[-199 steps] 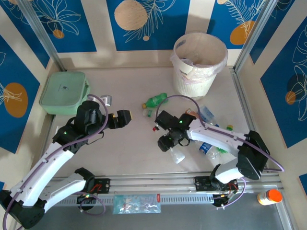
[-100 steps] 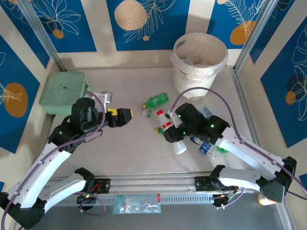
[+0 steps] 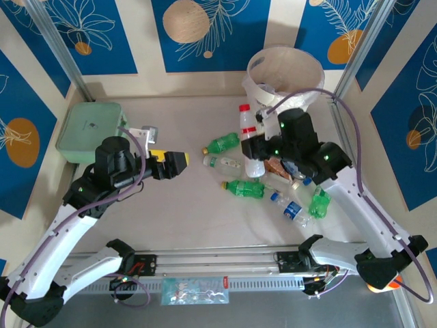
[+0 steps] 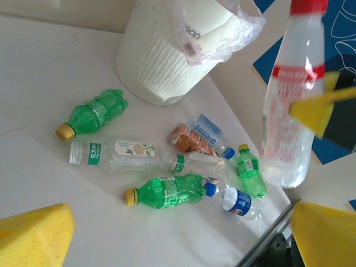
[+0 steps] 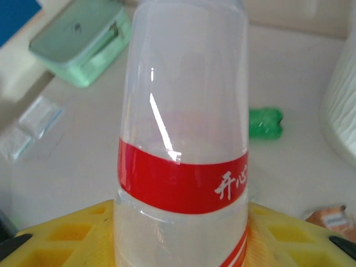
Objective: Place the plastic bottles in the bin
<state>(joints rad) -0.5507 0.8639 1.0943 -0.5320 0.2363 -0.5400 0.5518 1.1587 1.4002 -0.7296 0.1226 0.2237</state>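
My right gripper [image 3: 262, 146] is shut on a clear plastic bottle [image 3: 248, 140] with a red label and red cap, held upright above the table just in front of the bin [image 3: 311, 65]. In the right wrist view the bottle [image 5: 183, 139] stands between the yellow pads [image 5: 67, 233]. Several plastic bottles lie on the table: two green ones [image 3: 223, 143] [image 3: 244, 188], a clear one [image 3: 224, 161] and a blue-labelled one [image 3: 290, 207]. My left gripper [image 3: 179, 164] is open and empty, left of them. The left wrist view shows the bin [image 4: 156, 61], the held bottle [image 4: 289, 111] and the green bottle [image 4: 167, 192].
A pale green lidded box [image 3: 90, 131] sits at the back left, with a small clear item [image 3: 147, 133] beside it. A small green bottle [image 3: 318, 203] and an orange wrapper [image 3: 276, 166] lie under the right arm. Metal posts stand at the back corners.
My right gripper has lifted the red-labelled bottle off the middle of the table and carried it back and right toward the bin. The left arm has barely moved.
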